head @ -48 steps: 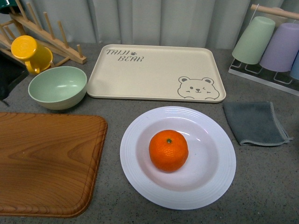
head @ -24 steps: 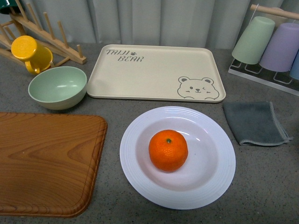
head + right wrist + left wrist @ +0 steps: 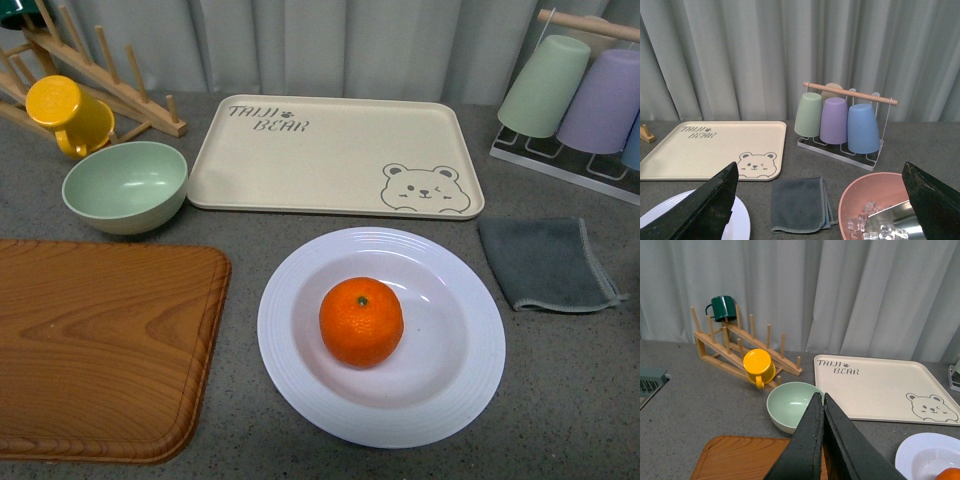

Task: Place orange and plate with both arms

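The orange (image 3: pixel 361 322) rests in the middle of the white ridged plate (image 3: pixel 300 390), which lies on the grey counter near the front. Neither gripper appears in the front view. In the left wrist view my left gripper (image 3: pixel 820 398) is shut with nothing in it, raised above the counter in front of the green bowl; the plate (image 3: pixel 922 455) and a sliver of the orange (image 3: pixel 951 474) show at the frame's corner. My right gripper (image 3: pixel 820 167) is open and empty, its fingers (image 3: pixel 715 200) spread wide, with the plate's edge (image 3: pixel 741 220) beside one finger.
A beige bear tray (image 3: pixel 330 150) lies behind the plate. A pale green bowl (image 3: pixel 125 185) and a wooden board (image 3: pixel 100 350) are to the left, a folded grey cloth (image 3: pixel 545 262) to the right. A cup rack (image 3: pixel 580 100) stands back right, a pink bowl of ice (image 3: pixel 880 205) in front of it.
A dark part of the left arm at the front view's left edge has withdrawn out of sight. The orange and plate have not moved.
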`<act>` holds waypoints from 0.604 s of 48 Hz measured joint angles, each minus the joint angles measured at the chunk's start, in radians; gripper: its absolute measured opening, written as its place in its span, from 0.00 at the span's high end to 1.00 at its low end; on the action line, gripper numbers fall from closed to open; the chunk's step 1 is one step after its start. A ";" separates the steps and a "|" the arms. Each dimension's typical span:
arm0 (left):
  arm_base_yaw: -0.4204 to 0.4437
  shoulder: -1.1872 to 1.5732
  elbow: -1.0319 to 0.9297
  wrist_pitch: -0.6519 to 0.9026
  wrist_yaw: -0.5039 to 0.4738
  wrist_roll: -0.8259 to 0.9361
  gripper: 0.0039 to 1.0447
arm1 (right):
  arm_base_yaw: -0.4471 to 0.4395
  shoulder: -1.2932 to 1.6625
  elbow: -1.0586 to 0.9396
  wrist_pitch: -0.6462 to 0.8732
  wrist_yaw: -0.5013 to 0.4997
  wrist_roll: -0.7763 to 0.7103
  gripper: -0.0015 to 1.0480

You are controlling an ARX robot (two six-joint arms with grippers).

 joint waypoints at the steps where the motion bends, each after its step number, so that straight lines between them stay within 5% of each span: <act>1: 0.008 -0.018 0.000 -0.017 0.007 0.000 0.96 | 0.000 0.000 0.000 0.000 0.000 0.000 0.09; 8: 0.124 -0.115 0.000 -0.112 0.113 0.006 0.96 | 0.000 0.000 0.000 0.000 0.000 0.000 0.09; 29: 0.131 -0.285 0.000 -0.280 0.127 0.007 0.96 | 0.000 0.000 0.000 0.000 0.000 0.000 0.09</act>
